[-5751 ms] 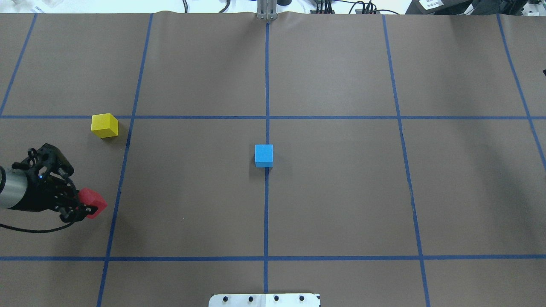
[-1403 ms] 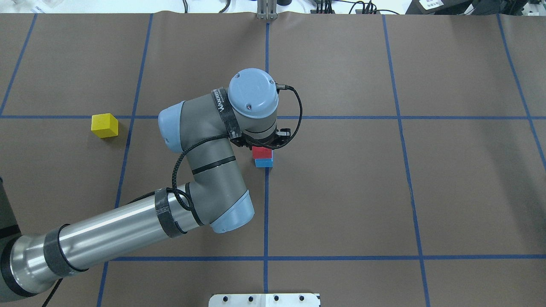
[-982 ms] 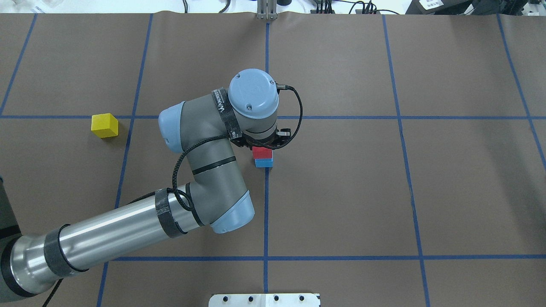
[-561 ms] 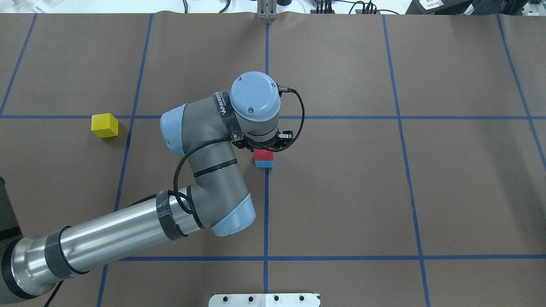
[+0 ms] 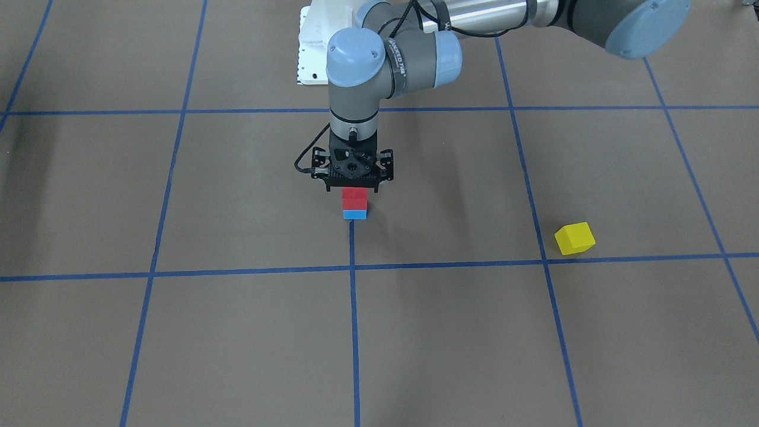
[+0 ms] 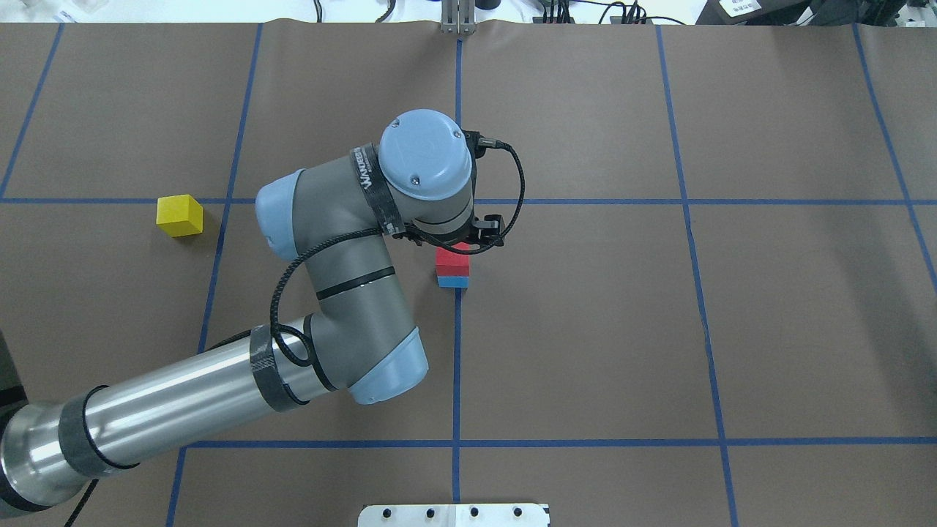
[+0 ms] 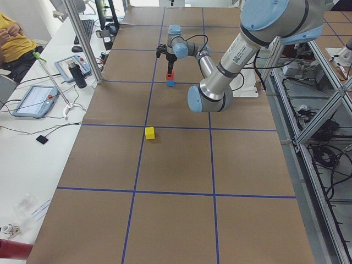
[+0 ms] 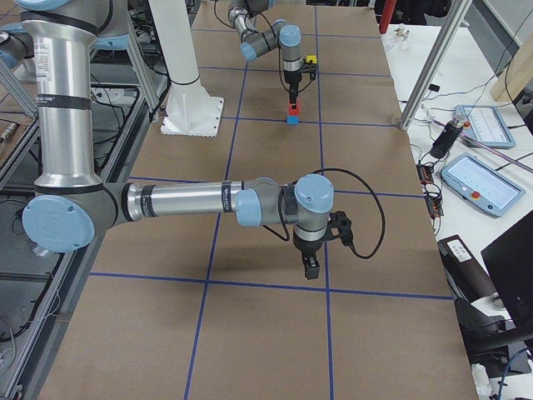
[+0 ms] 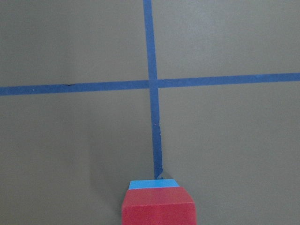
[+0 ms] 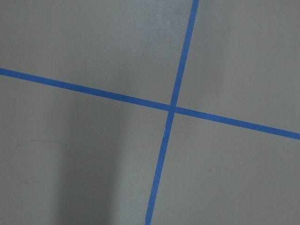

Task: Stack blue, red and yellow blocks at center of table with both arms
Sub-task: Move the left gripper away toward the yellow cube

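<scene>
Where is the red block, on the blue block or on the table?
On the blue block. The red block sits right on top of it, with blue showing underneath.

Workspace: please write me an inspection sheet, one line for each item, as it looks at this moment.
Surface: brown paper with blue tape lines.
Job's things: red block sits on blue block at centre; yellow block apart, alone.
Clutter: nothing seen.
Grippers: left gripper open just above the red block; right gripper over bare paper, state unclear.
Cables: black cable loops beside the left gripper.
Surroundings: teach pendants off to the side.
</scene>
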You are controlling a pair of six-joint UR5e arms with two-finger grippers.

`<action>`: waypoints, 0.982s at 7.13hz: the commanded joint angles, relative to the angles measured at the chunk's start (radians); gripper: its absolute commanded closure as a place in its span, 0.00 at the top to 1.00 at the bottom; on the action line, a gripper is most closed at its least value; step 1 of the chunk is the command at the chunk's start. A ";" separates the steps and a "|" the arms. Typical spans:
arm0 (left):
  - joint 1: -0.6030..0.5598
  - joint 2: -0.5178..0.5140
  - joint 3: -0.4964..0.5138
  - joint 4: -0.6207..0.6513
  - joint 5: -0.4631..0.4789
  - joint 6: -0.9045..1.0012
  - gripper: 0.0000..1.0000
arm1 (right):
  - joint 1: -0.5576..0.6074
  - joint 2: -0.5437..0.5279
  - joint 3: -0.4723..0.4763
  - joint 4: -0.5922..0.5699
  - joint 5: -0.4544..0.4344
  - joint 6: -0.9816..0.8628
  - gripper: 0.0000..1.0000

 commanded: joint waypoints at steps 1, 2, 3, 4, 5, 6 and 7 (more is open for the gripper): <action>-0.101 0.098 -0.104 0.004 -0.091 0.166 1.00 | 0.000 0.002 0.001 0.000 0.000 0.001 0.99; -0.170 0.176 -0.156 0.002 -0.157 0.289 1.00 | 0.000 0.004 0.001 0.000 0.000 0.001 0.99; -0.216 0.259 -0.204 -0.010 -0.184 0.428 1.00 | 0.000 0.005 0.001 0.000 0.000 0.002 0.99; -0.265 0.354 -0.238 -0.041 -0.186 0.562 1.00 | 0.000 0.005 0.003 0.000 0.000 0.002 0.99; -0.305 0.429 -0.232 -0.118 -0.187 0.701 1.00 | 0.000 0.005 0.003 0.000 0.000 0.002 0.99; -0.338 0.489 -0.232 -0.142 -0.193 0.730 1.00 | 0.000 0.007 0.003 0.000 0.000 0.005 0.99; -0.364 0.557 -0.227 -0.180 -0.216 0.818 1.00 | 0.000 0.008 0.003 0.002 0.000 0.005 0.99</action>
